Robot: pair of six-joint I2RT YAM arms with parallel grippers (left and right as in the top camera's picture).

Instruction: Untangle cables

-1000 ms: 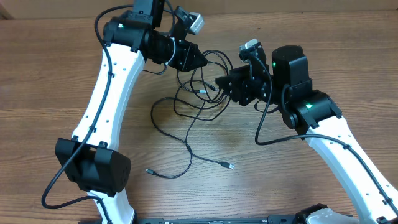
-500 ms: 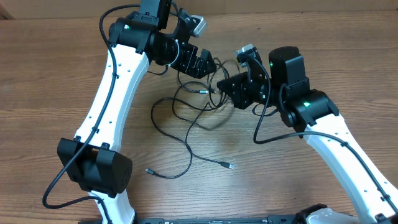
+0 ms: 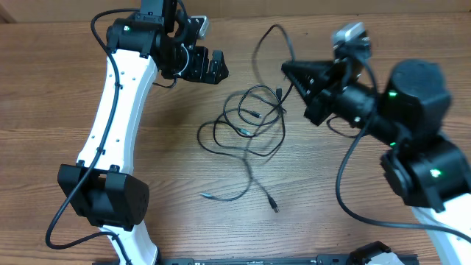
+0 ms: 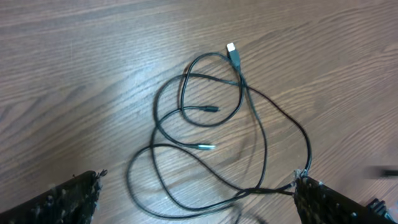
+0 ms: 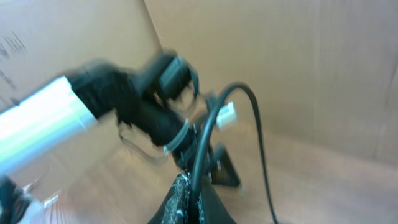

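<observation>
Overhead: cables [image 4: 205, 109], thin, light, limp, loosely tangled at centre of desk [image 3: 66, 96]; one pinched in closed right hand [image 3: 287, 68], lifted; left hand [image 3: 218, 66] open, empty; likely best gripped near plug ends [image 4: 231, 48].

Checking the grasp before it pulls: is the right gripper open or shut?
Shut. In the wrist view the right gripper has its fingers together on a black cable rising from between them.

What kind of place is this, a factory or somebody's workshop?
Probably a robotics lab or test bench rather than a factory line: a left arm and right arm work over a plain wooden table, thin black cables lie tangled on it, and cardboard sheets wall the area.
</observation>
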